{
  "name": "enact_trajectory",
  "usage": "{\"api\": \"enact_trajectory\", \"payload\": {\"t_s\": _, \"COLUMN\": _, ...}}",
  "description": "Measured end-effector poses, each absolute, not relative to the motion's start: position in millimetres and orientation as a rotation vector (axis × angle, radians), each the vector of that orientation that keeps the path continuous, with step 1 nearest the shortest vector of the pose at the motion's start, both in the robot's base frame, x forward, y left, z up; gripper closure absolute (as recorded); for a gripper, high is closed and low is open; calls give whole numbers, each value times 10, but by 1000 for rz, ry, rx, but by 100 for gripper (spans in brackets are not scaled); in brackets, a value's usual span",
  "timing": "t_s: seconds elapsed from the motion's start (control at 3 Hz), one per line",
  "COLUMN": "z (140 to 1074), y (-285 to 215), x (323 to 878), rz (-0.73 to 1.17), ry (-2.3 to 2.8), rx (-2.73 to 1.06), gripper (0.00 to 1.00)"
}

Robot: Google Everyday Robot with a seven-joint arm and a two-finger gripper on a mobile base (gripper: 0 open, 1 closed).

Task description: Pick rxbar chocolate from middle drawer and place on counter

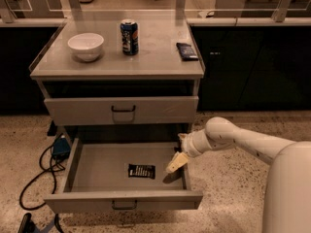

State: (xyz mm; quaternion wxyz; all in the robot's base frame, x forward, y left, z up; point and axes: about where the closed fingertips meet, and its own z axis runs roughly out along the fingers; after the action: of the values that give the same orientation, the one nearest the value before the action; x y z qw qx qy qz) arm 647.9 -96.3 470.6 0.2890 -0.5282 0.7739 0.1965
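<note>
Our gripper (177, 162) hangs low in the open middle drawer (146, 200), near the rxbar chocolate (141, 171), ready to grab it. It is empty, but we cannot tell whether its grip is open or closed.

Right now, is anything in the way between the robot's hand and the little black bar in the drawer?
No, nothing visible. The hand hovers at the right side of the open middle drawer, and the rxbar chocolate lies flat on the drawer floor left of it, with only bare floor between.
</note>
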Motion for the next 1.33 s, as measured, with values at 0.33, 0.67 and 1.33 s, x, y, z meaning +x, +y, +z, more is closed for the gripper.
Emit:
{"api": "enact_trajectory", "payload": {"t_s": 0.33, "z": 4688, "y": -933, "x": 6458, "rz": 576, "ry": 2043, "rx": -1401, "gripper": 0}}
{"api": "enact_trajectory", "payload": {"t_s": 0.67, "z": 4613, "y": -638, "x": 6331, "rz": 572, "ry": 2049, "rx": -1426, "gripper": 0}}
{"api": "enact_trajectory", "payload": {"t_s": 1.33, "z": 4107, "y": 77, "x": 6223, "rz": 437, "ry": 2138, "rx": -1378, "gripper": 0}}
